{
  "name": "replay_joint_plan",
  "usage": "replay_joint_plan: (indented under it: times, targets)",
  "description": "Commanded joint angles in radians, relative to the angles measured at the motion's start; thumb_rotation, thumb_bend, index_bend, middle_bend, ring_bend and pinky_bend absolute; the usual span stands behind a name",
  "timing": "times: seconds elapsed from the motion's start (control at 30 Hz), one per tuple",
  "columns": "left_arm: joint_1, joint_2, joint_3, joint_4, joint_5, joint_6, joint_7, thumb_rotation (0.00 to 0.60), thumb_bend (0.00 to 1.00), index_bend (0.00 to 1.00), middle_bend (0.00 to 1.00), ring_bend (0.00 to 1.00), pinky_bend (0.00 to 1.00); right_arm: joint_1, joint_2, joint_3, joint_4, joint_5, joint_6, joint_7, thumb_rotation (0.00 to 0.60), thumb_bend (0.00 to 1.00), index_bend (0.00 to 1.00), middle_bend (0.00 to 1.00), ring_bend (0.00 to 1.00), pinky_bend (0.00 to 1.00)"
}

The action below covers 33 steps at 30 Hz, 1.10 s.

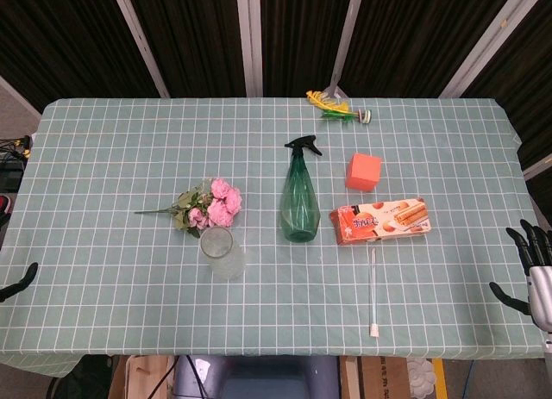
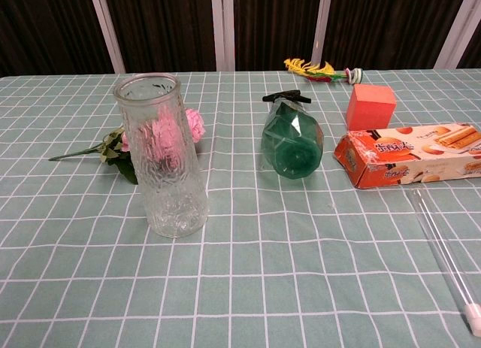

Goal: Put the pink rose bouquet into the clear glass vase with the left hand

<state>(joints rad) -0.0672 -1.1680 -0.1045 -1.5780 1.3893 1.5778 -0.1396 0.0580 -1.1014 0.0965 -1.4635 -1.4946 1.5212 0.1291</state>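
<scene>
Dark slatted panels with pale uprights back a table (image 1: 103,313) spread with a green checked cloth. Only the head view catches the hands: the right hand (image 1: 530,274) hangs off the table's right edge with fingers spread and nothing in them, while of the left hand (image 1: 19,281) just a dark tip shows at the left border, too little to tell how its fingers stand. Well to the right of that left hand, toward mid-table, the pink rose bouquet (image 1: 211,205) lies flat, stem pointing back toward the hand's side. The clear glass vase (image 1: 222,252) stands upright just in front of the blooms; the chest view shows its ribbed wall with the roses blurred pink through it. Farther right lie a green spray bottle (image 1: 300,201), an orange cube (image 1: 364,171), a biscuit box (image 1: 382,221) and a thin clear rod (image 1: 373,278), nearer the right hand. At the far edge lies a yellow-green feathered toy (image 1: 338,106).
</scene>
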Motion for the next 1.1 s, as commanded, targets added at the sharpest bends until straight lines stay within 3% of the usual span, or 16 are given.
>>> replay_joint_plan:
  times: [0.03,0.83,1.1]
  targets:
    - [0.000,0.000,0.000,0.003,0.006,-0.003,-0.003,0.600,0.36,0.12,0.07,0.00,0.00,0.000,0.001,-0.002,-0.002,-0.001,-0.001,-0.003,0.600,0.21,0.14,0.05,0.02,0.00]
    - [-0.003,-0.053,-0.023,0.013,0.013,0.012,0.108,0.600,0.35,0.12,0.07,0.00,0.00,-0.018,0.031,-0.018,-0.035,-0.016,0.012,0.021,0.600,0.21,0.14,0.05,0.02,0.00]
    - [-0.130,-0.018,-0.090,-0.047,-0.089,-0.196,0.220,0.600,0.31,0.11,0.07,0.00,0.00,-0.010,0.031,-0.015,-0.028,-0.015,0.000,0.031,0.600,0.21,0.14,0.05,0.02,0.00]
